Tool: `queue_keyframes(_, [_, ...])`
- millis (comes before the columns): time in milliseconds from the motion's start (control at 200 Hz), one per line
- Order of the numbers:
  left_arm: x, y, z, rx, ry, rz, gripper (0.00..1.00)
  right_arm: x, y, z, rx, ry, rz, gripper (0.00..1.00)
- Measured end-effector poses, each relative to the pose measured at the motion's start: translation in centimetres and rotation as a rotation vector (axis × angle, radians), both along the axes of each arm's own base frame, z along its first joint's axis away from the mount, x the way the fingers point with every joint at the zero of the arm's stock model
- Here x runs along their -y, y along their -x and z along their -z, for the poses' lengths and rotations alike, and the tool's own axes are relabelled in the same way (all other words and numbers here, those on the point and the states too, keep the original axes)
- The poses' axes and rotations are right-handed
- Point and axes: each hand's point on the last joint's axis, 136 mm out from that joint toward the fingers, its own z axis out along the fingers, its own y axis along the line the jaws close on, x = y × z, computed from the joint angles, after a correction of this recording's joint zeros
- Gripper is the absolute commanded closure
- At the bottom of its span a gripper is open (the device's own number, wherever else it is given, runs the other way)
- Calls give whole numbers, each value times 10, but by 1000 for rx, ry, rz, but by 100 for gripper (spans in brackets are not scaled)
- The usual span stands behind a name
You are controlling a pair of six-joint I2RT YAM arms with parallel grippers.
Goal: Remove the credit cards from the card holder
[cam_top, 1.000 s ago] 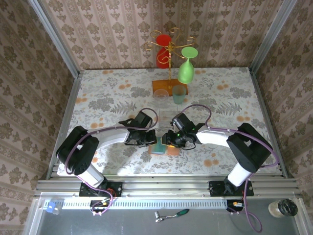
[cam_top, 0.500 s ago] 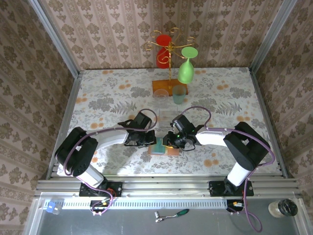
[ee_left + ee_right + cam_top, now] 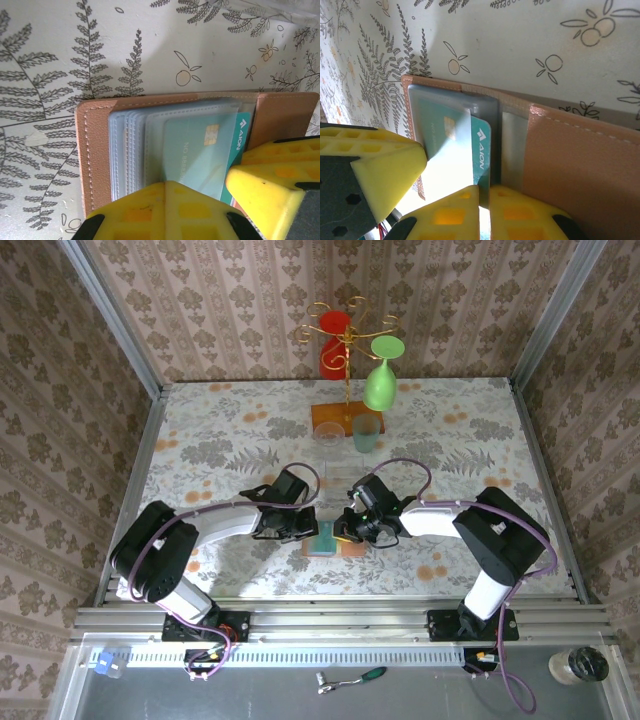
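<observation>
Holder (image 3: 326, 542) lies unfolded and flat on surface (image 3: 210, 440), at about 6 o'clock of its middle, between the two pincers. Left pincer (image 3: 303, 528) is seen at the holder's 9 o'clock, right pincer (image 3: 348, 532) at its 3 o'clock. In the left wrist view brown leather, a stack of clear sleeves (image 3: 127, 150) and one teal card (image 3: 200, 150) with a chip are shown. The card's printed end pokes out of its sleeve toward 3 o'clock. Left pincer's fingers are together with nothing seen between them. Its tips are laid over the holder's edge at 6 o'clock of that view and are judged to be pinning it. In the right wrist view the right pincer's fingers stand all but together at 6 o'clock, with the card's bare end running into the seam, so it is judged clamped on the card. Other cards cannot be made out. Card is judged light, thin, stiff with slight flex, and slick-faced, so slipping is likely unless both flat faces are pinched. Hold is best taken on the bare end, clear of the chip, and pulled straight along the sleeve. Sleeves are judged soft and clingy. Holder is light and soft and would be dragged along unless pressed down.
</observation>
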Motion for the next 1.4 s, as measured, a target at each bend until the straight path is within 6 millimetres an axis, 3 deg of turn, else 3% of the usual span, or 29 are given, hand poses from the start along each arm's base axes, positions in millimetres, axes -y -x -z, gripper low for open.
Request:
queue_keyframes(355, [0,0,0,-2,-1,-6,95,7,-1,-6,11,2,4,97])
queue_keyframes(600, [0,0,0,-3,-1,-6,95,26,3,-17,9,41,10,98])
queue_keyframes(865, [0,0,0,-6,0,-8,95,41,11,-12,-19,106,6,99])
queue_keyframes(1065, [0,1,1,-7,4,-10,94,42,9,-26,-4,120,-2,99])
queue_keyframes(1395, [-5,1,-8,7,7,-39,77,41,11,-31,-14,146,-12,99])
